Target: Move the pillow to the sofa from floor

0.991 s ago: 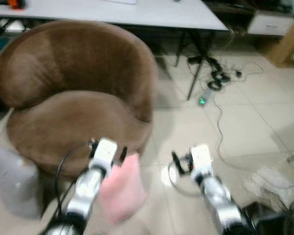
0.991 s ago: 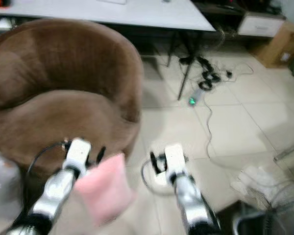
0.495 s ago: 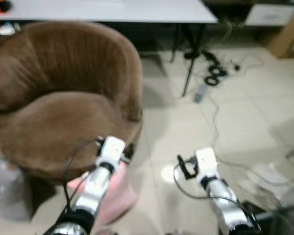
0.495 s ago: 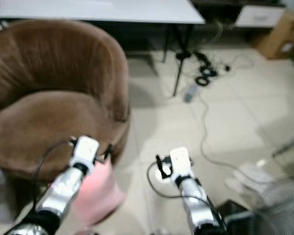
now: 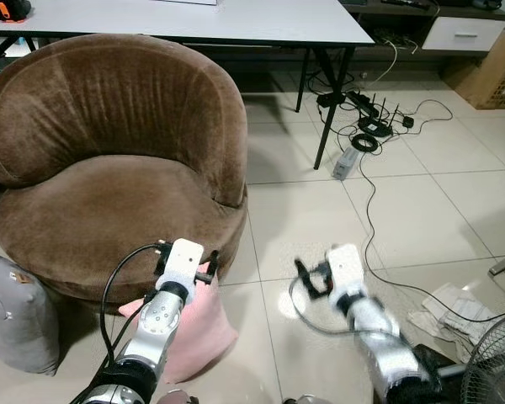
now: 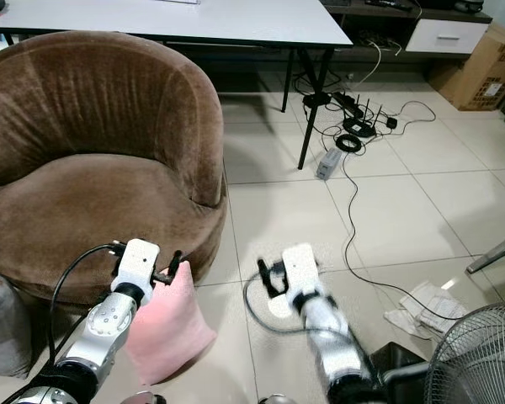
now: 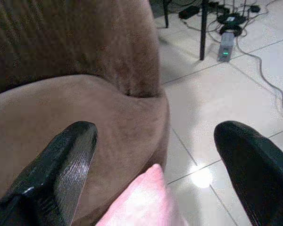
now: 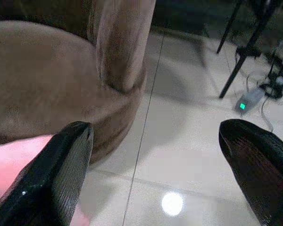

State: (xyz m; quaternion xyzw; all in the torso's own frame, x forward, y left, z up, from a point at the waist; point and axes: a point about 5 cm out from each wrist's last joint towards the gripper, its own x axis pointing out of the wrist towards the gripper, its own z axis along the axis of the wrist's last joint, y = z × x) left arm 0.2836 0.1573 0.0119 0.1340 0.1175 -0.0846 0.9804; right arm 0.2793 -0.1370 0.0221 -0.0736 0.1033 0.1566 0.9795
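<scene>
The left gripper (image 5: pixel 204 271), fingers spread, hovers by the pink pillow (image 6: pixel 164 328) before the brown sofa (image 5: pixel 109 160); the right gripper (image 6: pixel 269 278) hovers, fingers apart.

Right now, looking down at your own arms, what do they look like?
Both are silver metal tubes built in rounded segments, each ending in a white boxy wrist block. The left gripper and right gripper each carry two long, broad black fingers with a slightly textured surface. A thin black cable loops out beside the left wrist, and another curls by the right one.
</scene>
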